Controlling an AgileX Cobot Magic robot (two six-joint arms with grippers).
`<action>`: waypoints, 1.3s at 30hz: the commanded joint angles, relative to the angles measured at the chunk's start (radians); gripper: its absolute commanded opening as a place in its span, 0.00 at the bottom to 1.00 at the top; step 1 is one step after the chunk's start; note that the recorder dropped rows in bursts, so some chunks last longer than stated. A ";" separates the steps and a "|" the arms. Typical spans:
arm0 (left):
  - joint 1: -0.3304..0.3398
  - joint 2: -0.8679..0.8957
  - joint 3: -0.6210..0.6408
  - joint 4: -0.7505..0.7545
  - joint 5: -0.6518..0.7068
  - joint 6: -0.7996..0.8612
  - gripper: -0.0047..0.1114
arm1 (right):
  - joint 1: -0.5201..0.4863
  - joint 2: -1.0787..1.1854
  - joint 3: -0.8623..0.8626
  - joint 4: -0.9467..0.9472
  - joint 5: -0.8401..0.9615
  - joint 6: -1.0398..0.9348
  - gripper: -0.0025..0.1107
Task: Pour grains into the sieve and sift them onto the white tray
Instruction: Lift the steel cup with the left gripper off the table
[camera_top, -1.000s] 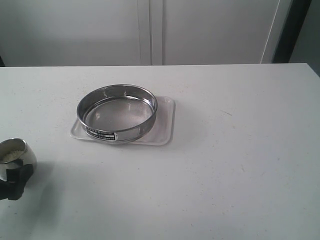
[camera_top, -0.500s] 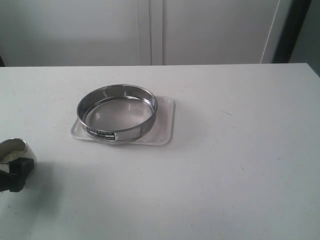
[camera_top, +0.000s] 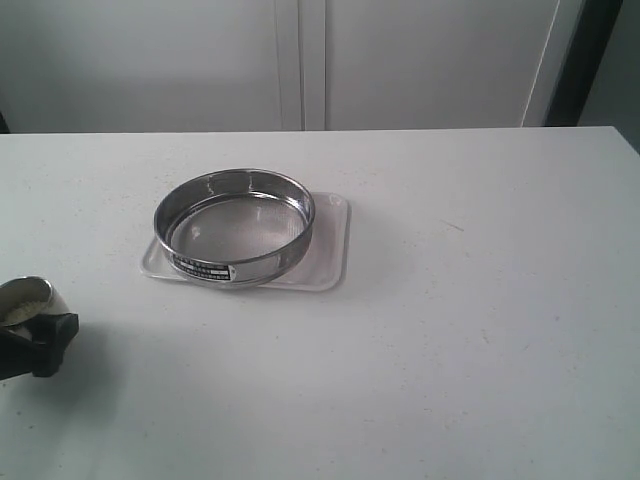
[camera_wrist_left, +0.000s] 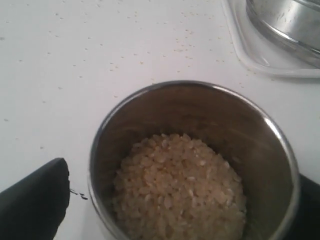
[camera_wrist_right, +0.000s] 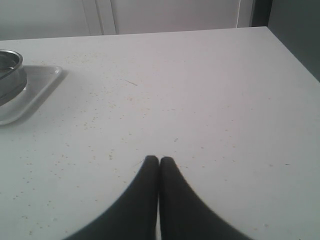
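Step in hand, as judged: take hold of the steel cup (camera_top: 27, 298) for the pour. Nothing had yet gone into the sieve (camera_top: 234, 226). Its mesh looked bare, and it sat on the white tray (camera_top: 331, 236) toward the tray's left end, mid-table and well apart from the cup. The cup was at the far left of the table (camera_top: 450, 330), resting on it or just above; could not tell which. The grains (camera_wrist_left: 177, 197) lay heaped in its bottom.

Left gripper (camera_wrist_left: 186, 176): jaws spread wide and straddling the cup, not clamped. One of its fingers (camera_wrist_left: 35, 205) showed a strip of bare table between pad and cup wall; the other sat by the far side of the rim, contact unclear. Right gripper (camera_wrist_right: 159, 161): jaws pressed together, holding nothing, hovering over the table to the right of the tray.

Notes for doing it well — centre the cup between the pads before closing, since the wall is round and polished and likely to slip or twist. Grip below the rim, firmly. Lift level, as the loose grains would spill at any tilt. Carry over the sieve's middle, keep low, tip slowly — the stream should land on mesh, not over the ring. Loose specks (camera_wrist_left: 180, 47) lay on the table near the tray.
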 joint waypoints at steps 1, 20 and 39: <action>-0.005 0.043 -0.014 -0.010 -0.019 0.010 0.95 | -0.001 -0.005 0.005 0.000 -0.015 0.000 0.02; -0.005 0.149 -0.068 0.026 -0.096 0.023 0.95 | -0.001 -0.005 0.005 0.000 -0.015 0.000 0.02; -0.005 0.149 -0.091 0.058 -0.040 -0.022 0.58 | -0.001 -0.005 0.005 0.000 -0.015 0.000 0.02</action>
